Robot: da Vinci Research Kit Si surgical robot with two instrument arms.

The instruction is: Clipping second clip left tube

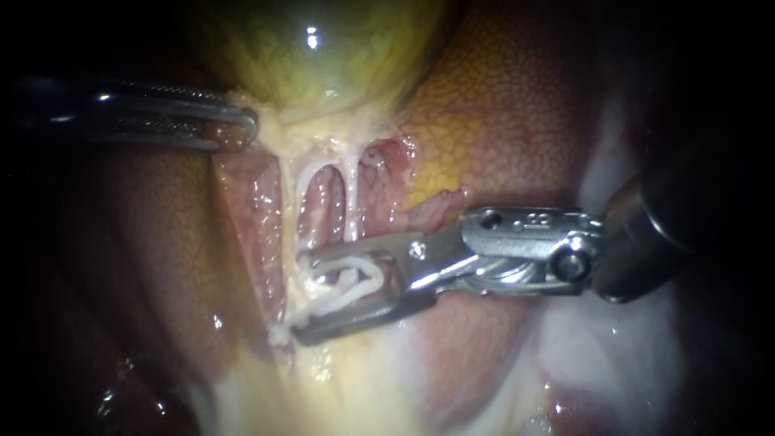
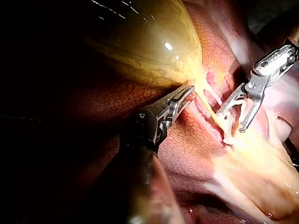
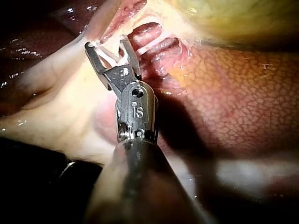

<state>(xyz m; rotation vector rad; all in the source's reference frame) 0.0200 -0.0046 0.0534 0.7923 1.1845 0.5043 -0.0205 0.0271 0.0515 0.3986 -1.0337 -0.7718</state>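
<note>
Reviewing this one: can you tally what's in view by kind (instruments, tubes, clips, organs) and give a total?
Instruments: 2, left instrument and right instrument
Tubes: 2, left tube and right tube
Clips: 2, a white clip in the right instrument's jaws and one already placed low on the left tube
Organs: 2, gallbladder and liver
Total: 8

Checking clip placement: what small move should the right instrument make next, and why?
Probably advance the slender metal right instrument slightly further across the thin whitish left tube before closing: its jaws, holding a white V-shaped clip, seem only level with it at their tips.
</note>
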